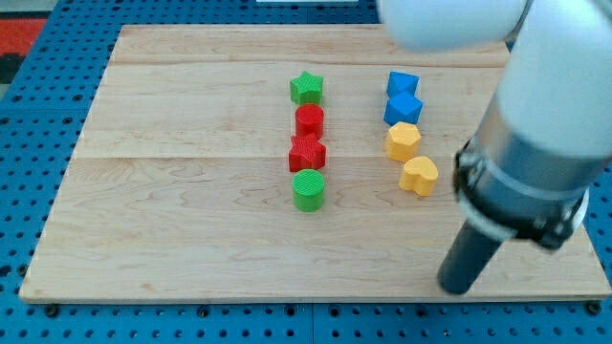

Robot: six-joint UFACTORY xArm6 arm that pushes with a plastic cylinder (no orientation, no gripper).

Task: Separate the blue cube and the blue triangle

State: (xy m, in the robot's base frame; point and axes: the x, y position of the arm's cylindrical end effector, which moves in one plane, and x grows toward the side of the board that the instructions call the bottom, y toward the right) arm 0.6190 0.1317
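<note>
Blue blocks were found side by side in the upper right part of the tabletop: the blue triangle lay nearest the view's top, and the blue cube was set just below it, the two touching or very nearly so. A yellow hexagon was placed directly under the cube, and a yellow heart a little lower and to the view's right. A second column was laid out to the view's left, well apart from the first: a green star at the top, a red cylinder below it, a red star under that, and a green cylinder at the bottom, each close to the next. The tabletop was seen to be a pale wooden board with visible grain and plank seams, resting on a blue perforated base dotted with regular holes; a red patch was visible at the view's top left corner. No writing, label or brand could be read anywhere. No gripper was fitted, so nothing was held; the arm ended in a dark rod, and my tip was placed near the board's lower right edge, below and to the right of the yellow heart, well apart from both blue blocks and touching no block.
</note>
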